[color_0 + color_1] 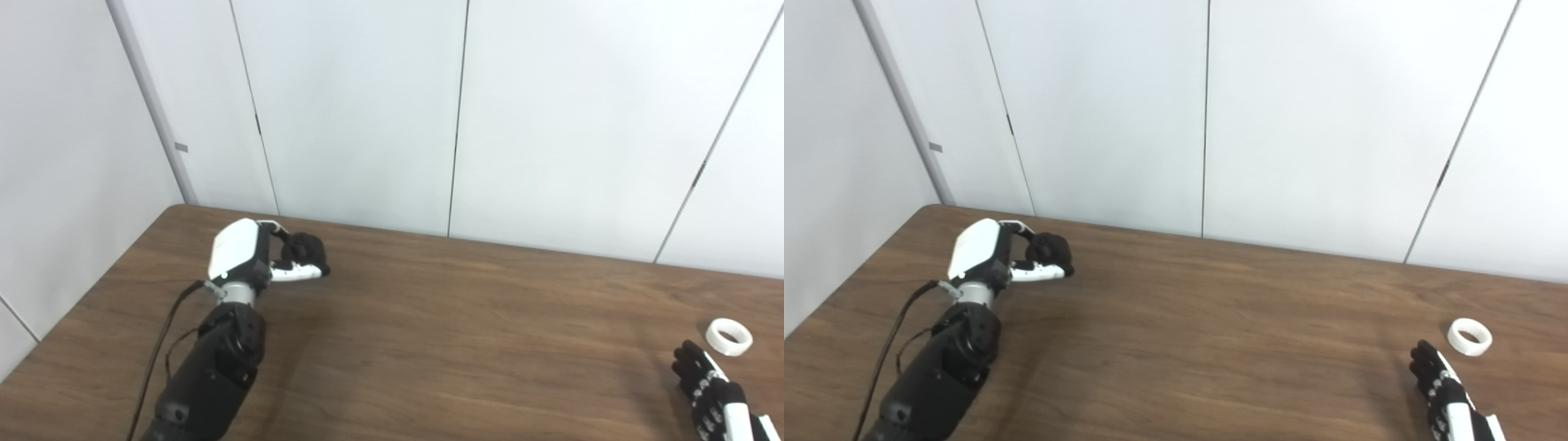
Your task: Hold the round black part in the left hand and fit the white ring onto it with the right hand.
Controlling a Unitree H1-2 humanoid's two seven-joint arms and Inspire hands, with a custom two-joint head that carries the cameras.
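Observation:
My left hand (263, 254) is at the far left of the brown table, with its fingers curled around a round black part (304, 248). The thumb (297, 272) lies under the part. A white ring (728, 336) lies flat on the table at the far right, also seen as the white ring (1469, 336). My right hand (710, 392) enters from the bottom right corner, fingers stretched out and close together. Its fingertips stop just short of the ring, a little to its left, holding nothing.
The brown wooden table (465, 331) runs up to white wall panels behind. Its left edge slants close to my left arm (208, 380). A black cable (160, 349) hangs along that arm.

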